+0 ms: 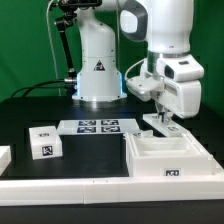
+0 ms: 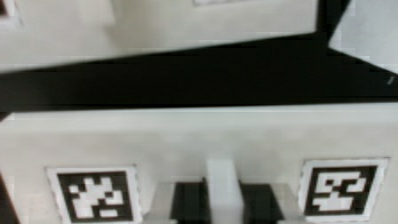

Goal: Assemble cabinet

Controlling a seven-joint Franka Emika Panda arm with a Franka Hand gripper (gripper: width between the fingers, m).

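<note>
1 white bar | 1 cabinet frame, end effector clamped on the white panel next to it | 1 drawer box | 1 marker board

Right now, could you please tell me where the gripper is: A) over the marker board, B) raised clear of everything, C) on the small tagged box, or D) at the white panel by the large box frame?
D: the gripper is low at the white panel next to the large box frame, its fingers closed on the panel's thin edge in the wrist view.
</note>
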